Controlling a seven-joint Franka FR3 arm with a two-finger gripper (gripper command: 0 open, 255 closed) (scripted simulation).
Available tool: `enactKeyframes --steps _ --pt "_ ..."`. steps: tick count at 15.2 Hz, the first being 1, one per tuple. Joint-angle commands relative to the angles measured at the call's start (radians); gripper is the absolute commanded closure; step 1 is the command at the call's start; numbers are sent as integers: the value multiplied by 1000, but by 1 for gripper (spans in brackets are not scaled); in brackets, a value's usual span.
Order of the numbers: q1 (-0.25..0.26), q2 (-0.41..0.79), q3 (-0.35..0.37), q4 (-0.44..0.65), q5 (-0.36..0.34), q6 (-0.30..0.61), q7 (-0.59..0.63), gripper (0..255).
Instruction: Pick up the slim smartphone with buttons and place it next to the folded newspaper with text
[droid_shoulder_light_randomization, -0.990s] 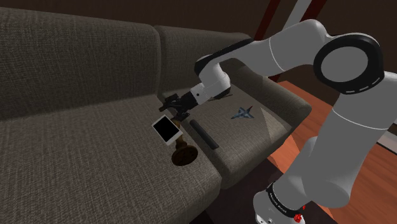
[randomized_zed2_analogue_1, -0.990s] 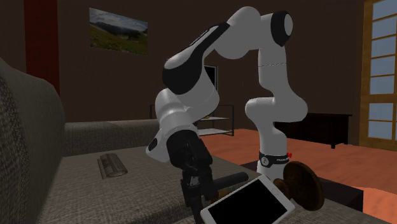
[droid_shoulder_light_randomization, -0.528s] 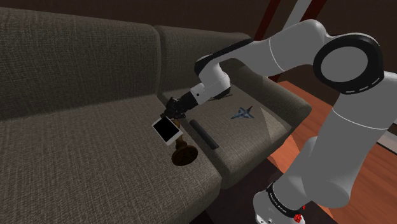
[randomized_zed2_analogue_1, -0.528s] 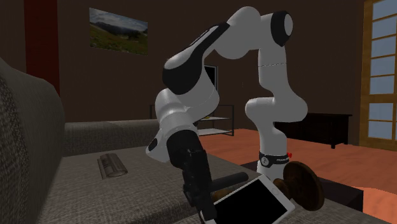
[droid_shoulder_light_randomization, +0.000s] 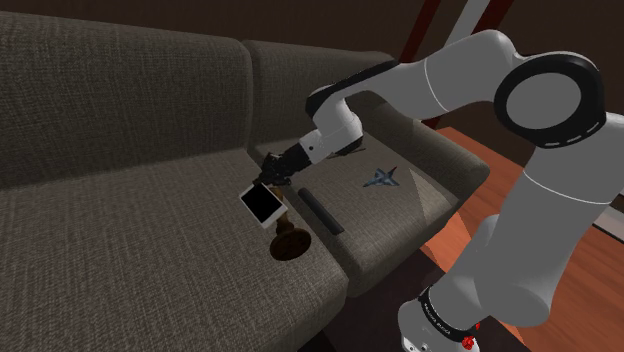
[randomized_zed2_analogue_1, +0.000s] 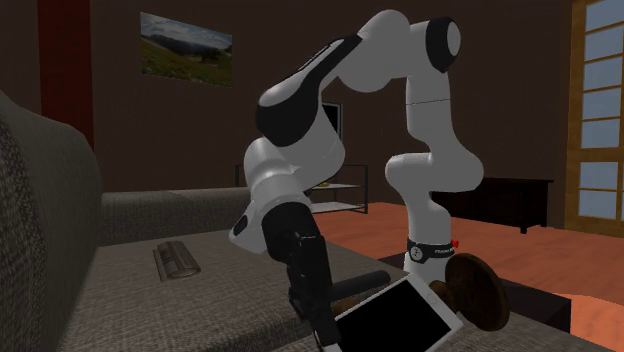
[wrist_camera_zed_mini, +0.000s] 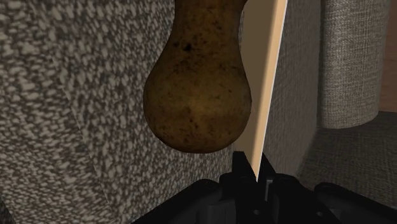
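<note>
Smartphone (droid_shoulder_light_randomization: 263, 205) edge pinched in claw (droid_shoulder_light_randomization: 267, 184); brown candlestick (droid_shoulder_light_randomization: 290, 245) just beside, dark bar (droid_shoulder_light_randomization: 320, 210) near

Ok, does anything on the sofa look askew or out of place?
The phone is askew: pinched by one edge in the tool, it tilts beside a brown candlestick instead of lying flat. A toy jet lies nearby too.

A grey-brown woven sofa (droid_shoulder_light_randomization: 120, 250) spreads beneath and around the fingers (droid_shoulder_light_randomization: 268, 180), and its back cushions (droid_shoulder_light_randomization: 120, 100) rise behind them. Past the armrest (droid_shoulder_light_randomization: 445, 160) lies a reddish wooden floor (randomized_zed2_analogue_1: 375, 225). Well beyond the fingers a dim wall (randomized_zed2_analogue_1: 120, 120) carries a framed landscape picture (randomized_zed2_analogue_1: 186, 47). By it stand a white shelf unit (randomized_zed2_analogue_1: 340, 197), a low dark cabinet (randomized_zed2_analogue_1: 515, 200) and a bright paned window (randomized_zed2_analogue_1: 603, 110).
</note>
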Motion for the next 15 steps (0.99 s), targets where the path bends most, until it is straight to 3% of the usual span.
enactKeyframes --steps 1,15 --pt "1 -16 -2 -1 -14 -1 18 255" --pt "8 -157 -13 3 -141 -24 194 255"
